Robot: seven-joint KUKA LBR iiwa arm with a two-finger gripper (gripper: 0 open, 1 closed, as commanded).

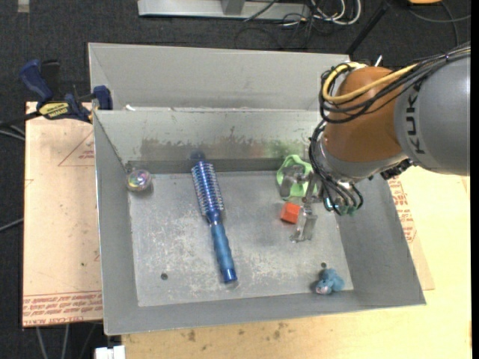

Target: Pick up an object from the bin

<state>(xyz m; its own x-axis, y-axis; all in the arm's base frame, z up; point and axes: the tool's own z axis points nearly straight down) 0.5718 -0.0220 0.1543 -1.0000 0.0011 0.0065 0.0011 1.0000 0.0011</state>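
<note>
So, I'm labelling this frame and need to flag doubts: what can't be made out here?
Camera view:
Green thing at the back right: partly hidden by the arm's wrist, kind unclear.
Gripper: open or shut, and whether it touches the orange block beside it, cannot be told.
Small blue thing at the front right: too small to identify.
Dark speck, front left: too small.

brush point(212, 219) 1 | ball point(139, 180) 1 | block point(290, 214) 1 | green piece point(288, 172) 1 | figurine point(328, 282) 1

Small orange block point(290, 214), approx cube-shaped, resting on bin point(247, 275) floor, right of ctr
</note>
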